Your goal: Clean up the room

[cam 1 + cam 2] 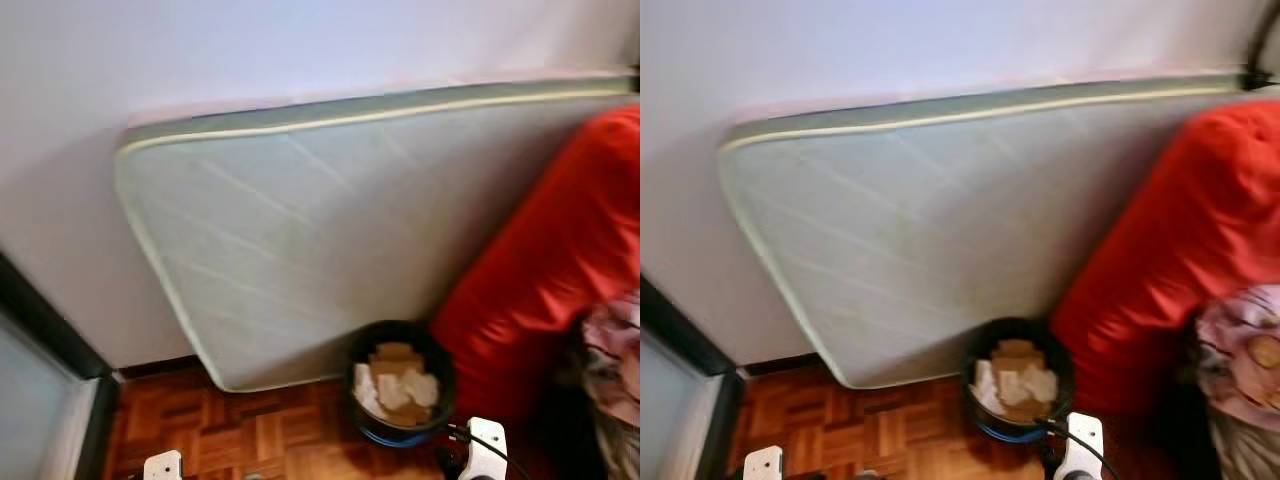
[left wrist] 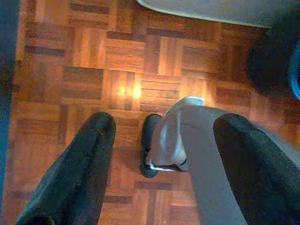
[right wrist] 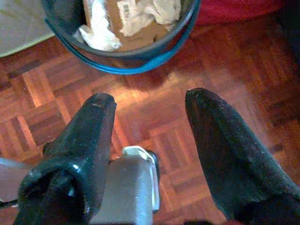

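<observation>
Mattress: propped against wall, twelve o'clock.
Bin: holds cardboard and paper, five o'clock.
Left gripper: fingers spread, empty.
Right gripper: fingers spread, empty.

Colours and patterns, head and wrist views

Mattress pale grey-green, diagonal quilt lines, cream piping. Cushion red. Bin black, blue rim, holding tan and white scraps. Floor orange-brown parquet. Wall white.

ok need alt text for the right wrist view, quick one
The right gripper, its two black fingers spread open and empty, hangs above wooden parquet floor. Just beyond the fingertips stands a dark bin with a blue rim, holding cardboard and crumpled paper.
</observation>
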{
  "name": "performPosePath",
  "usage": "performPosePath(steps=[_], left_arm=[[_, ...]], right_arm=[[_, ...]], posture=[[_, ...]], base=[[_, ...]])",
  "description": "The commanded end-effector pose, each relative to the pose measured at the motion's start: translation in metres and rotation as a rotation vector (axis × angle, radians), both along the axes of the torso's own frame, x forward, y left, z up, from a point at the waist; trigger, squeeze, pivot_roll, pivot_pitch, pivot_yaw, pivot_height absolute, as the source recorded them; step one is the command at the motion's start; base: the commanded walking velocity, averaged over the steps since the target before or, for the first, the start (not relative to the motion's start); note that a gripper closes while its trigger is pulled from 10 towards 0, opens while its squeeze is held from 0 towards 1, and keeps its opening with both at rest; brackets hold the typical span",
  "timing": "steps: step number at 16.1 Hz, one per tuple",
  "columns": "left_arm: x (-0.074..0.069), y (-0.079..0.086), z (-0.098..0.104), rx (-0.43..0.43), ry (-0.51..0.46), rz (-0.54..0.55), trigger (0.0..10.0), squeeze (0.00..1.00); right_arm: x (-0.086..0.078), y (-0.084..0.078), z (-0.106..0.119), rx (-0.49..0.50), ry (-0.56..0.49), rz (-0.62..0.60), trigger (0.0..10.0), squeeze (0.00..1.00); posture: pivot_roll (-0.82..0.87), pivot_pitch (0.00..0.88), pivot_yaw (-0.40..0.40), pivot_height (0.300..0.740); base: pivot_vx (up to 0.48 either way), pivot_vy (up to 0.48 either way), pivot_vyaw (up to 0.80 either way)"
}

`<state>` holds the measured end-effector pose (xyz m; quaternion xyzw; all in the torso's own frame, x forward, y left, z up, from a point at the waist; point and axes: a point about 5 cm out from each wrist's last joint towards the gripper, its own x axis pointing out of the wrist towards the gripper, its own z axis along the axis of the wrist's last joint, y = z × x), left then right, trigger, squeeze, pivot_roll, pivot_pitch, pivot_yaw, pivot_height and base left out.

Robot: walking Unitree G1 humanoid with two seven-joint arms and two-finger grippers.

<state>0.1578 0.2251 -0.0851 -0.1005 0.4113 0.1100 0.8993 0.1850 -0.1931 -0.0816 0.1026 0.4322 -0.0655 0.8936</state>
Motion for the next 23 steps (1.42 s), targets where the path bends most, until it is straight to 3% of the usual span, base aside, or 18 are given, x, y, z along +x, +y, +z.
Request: performPosePath(steps=[1,6,12,20,23], left_arm=[[-0.011,0.003,-0.004,0.003,0.030,0.007,10.0,0.00],[-0.004,-0.003,-0.003,-0.005,0.020,0.004,10.0,0.00],[0.000,-0.007,-0.002,-0.008,0.015,-0.002,10.0,0.00],[0.004,-0.015,-0.002,-0.012,0.005,-0.009,10.0,0.00],[0.005,-0.017,-0.002,-0.009,0.010,-0.016,10.0,0.00]], right_arm=[[0.003,0.003,0.001,0.013,-0.013,-0.003,10.0,0.00],[0.005,0.001,0.002,0.001,-0.020,0.012,10.0,0.00],[0.005,0.002,0.003,0.029,-0.031,-0.017,10.0,0.00],[0.006,-0.001,0.004,0.016,-0.035,-0.003,10.0,0.00],[0.006,-0.002,0.003,0.011,-0.028,0.004,10.0,0.00]], posture=[[0.04,0.048,-0.019,0.691],[0.04,0.044,-0.024,0.691],[0.04,0.038,-0.024,0.740],[0.03,0.010,-0.026,0.740],[0.02,0.000,-0.024,0.740]], base=[[0.000,0.000,0.00],[0.000,0.000,0.00],[0.000,0.000,0.00],[0.000,0.000,0.00],[0.000,0.000,-0.68]])
